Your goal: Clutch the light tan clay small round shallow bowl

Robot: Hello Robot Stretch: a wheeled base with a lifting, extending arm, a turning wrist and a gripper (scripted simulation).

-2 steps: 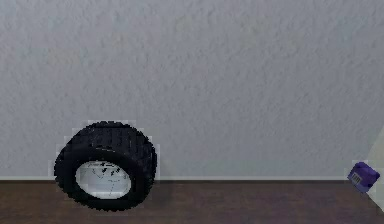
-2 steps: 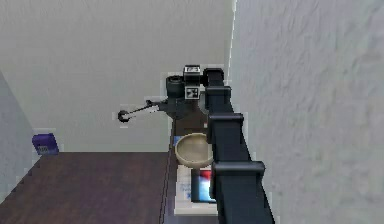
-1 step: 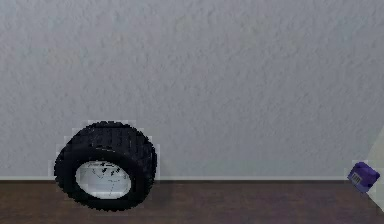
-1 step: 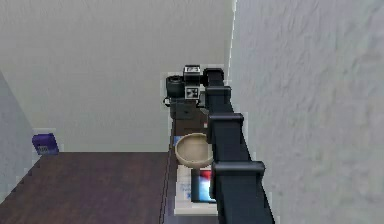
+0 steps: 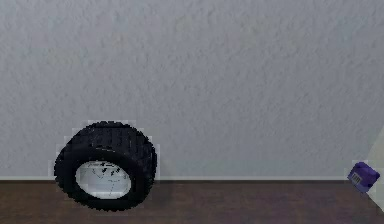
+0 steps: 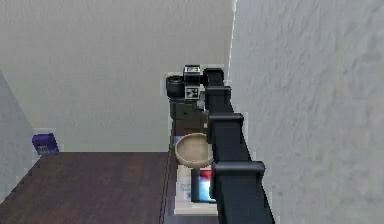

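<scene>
A light tan round shallow bowl [image 6: 194, 149] rests on a narrow dark surface [image 6: 186, 122] beside the arm side view's right wall. The dark arm [image 6: 232, 150] rises from the bottom edge just to the right of the bowl. At its far end sits a white marker square [image 6: 190, 92], with the gripper [image 6: 175, 84] as a dark body left of it, farther up the picture than the bowl. I cannot make out the gripper's far end, so I cannot tell whether it holds anything.
A black tyre with a white hub [image 5: 107, 166] leans against the grey wall [image 5: 200, 70] in the forward view. A small purple box [image 5: 363, 177] [image 6: 43, 143] sits on the dark wood floor [image 6: 90, 185]. A flat white item with red and blue [image 6: 198, 187] lies below the bowl.
</scene>
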